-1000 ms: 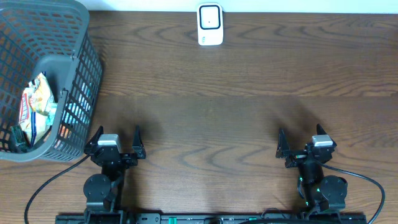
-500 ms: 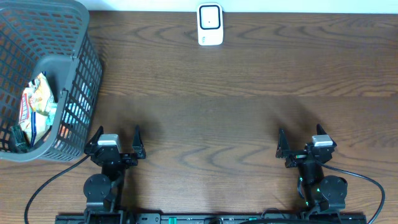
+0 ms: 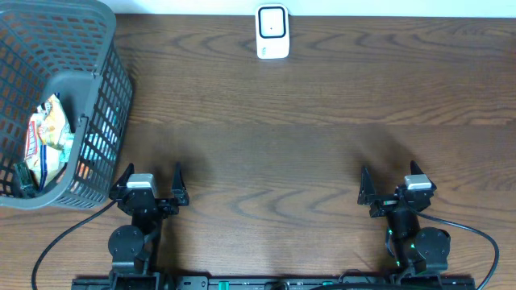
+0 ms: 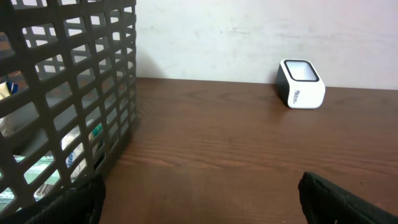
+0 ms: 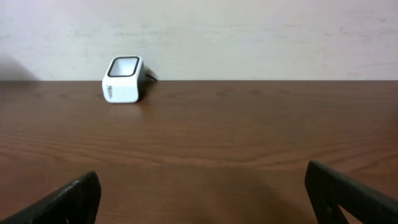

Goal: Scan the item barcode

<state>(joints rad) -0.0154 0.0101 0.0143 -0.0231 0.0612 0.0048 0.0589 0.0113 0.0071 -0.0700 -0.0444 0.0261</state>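
We see both arms at rest along the near edge of the wooden bench (image 3: pixel 306 129), the left arm (image 3: pixel 129 240) and the right arm (image 3: pixel 415 242) each with jaws spread wide apart and holding nothing. A snack packet (image 3: pixel 47 138) lies inside the grey mesh basket (image 3: pixel 103 76) at the bench's left end, just beside the left arm, among other goods we cannot make out. The white barcode scanner (image 3: pixel 272 32) stands at the far edge, well apart from both arms and the basket.
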